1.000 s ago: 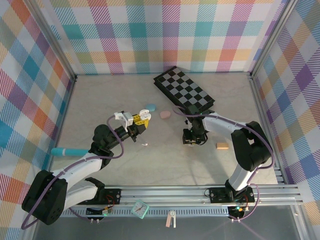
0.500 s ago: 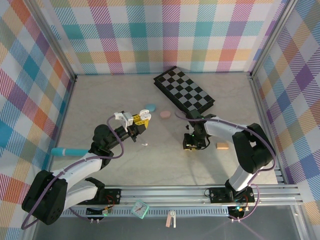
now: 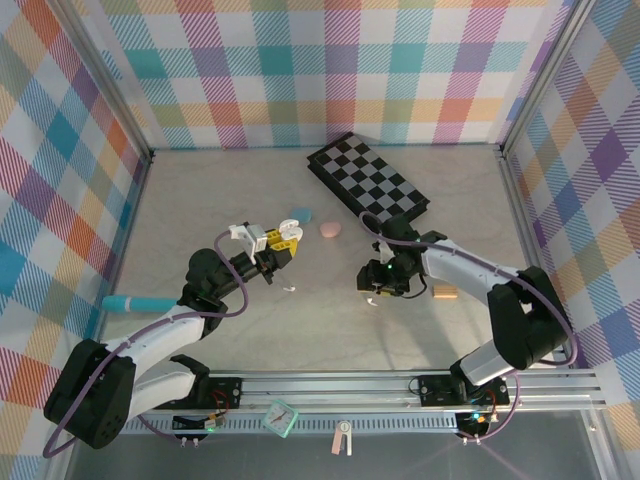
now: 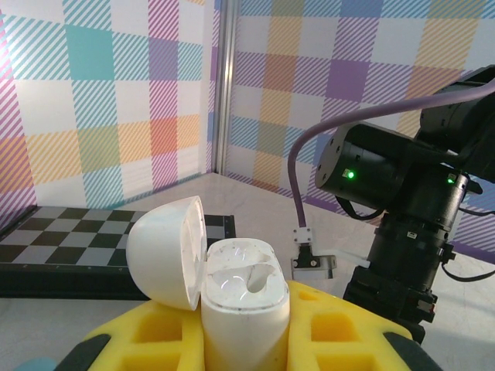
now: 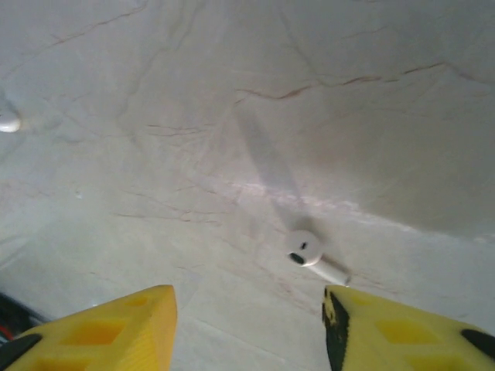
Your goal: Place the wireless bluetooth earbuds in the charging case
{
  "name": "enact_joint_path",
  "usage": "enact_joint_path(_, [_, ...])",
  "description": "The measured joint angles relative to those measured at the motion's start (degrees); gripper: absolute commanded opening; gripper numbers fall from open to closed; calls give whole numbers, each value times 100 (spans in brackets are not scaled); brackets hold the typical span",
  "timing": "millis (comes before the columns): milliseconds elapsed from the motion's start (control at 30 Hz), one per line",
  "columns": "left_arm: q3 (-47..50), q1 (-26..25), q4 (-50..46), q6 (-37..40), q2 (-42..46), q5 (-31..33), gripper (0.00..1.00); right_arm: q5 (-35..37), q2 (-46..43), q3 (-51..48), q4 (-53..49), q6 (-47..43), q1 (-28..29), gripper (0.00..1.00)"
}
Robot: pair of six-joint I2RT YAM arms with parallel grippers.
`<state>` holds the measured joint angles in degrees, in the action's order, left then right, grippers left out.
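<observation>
Marbled pale counter lies under both arms, with plaid walls around it. My left jaws are clamped on the white case, holding it upright off the counter with its lid swung open; both wells look empty. My right jaws hang spread apart, gripping nothing, low over a white earbud. It lies on its side between my two yellow fingers, nearer the one on the right of the wrist view and touching neither. A second earbud lies well off at the left edge of that view. To take the near one well, I judge I should shift sideways until it sits centred in the gap. Then I should sink until my tips almost brush the counter and close gently across the round head, not the thin stem. That way it is less likely to pivot or squirt out, and the stem stays free to point down into a well.
</observation>
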<state>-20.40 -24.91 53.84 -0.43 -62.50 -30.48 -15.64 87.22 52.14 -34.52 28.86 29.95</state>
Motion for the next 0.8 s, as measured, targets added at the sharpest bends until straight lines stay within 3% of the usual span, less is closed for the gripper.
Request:
enact_joint_path(233, [0,0,2,-17,0,4,0,520,551,254,-393,-330,295,57])
enact_joint_path(467, [0,0,2,-20,0,9,0,1263,1161,866,-782,-437,708,44])
enact_joint_path(800, [0,0,0,-42,0,-4,0,2039,1248,935,-1126,-417,496,41])
